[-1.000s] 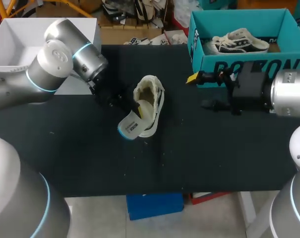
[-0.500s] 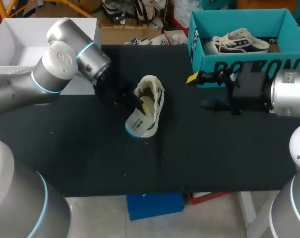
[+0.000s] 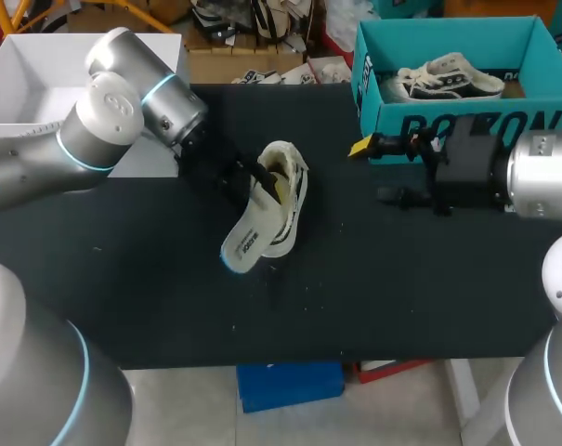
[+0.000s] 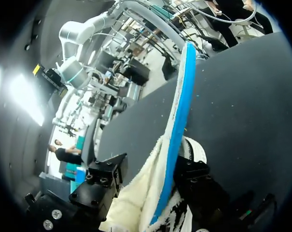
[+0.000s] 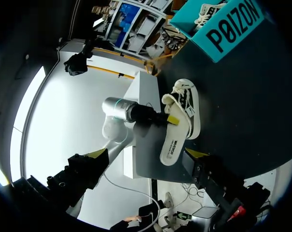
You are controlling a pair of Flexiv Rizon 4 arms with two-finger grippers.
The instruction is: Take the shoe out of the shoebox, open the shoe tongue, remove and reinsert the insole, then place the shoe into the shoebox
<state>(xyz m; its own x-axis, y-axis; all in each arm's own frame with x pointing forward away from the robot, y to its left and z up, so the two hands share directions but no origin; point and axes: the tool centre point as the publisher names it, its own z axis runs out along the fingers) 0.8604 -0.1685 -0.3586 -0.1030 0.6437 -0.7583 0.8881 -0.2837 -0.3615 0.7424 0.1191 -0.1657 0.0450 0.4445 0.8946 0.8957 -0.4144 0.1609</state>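
Our left gripper (image 3: 267, 186) clamps the flat, blue-edged insole (image 3: 248, 240) against the fleecy shoe (image 3: 288, 200) at mid-desk (image 3: 401, 288); the insole's gripped end is hidden. Our right gripper (image 3: 373, 172) stands spread wide before the teal shoebox (image 3: 466, 125) at the far right corner.

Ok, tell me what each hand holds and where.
Left hand grips the insole by its end at the shoe's opening; right hand holds nothing.

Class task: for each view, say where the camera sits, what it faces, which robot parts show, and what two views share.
Head view: above and behind, looking down at the table; left arm and right arm show.
Left wrist view: on that wrist, looking along its jaws at the gripped insole.
Right wrist view: on that wrist, open jaws showing, facing shoe and left arm.
Shared: head and right wrist views both show the shoebox.
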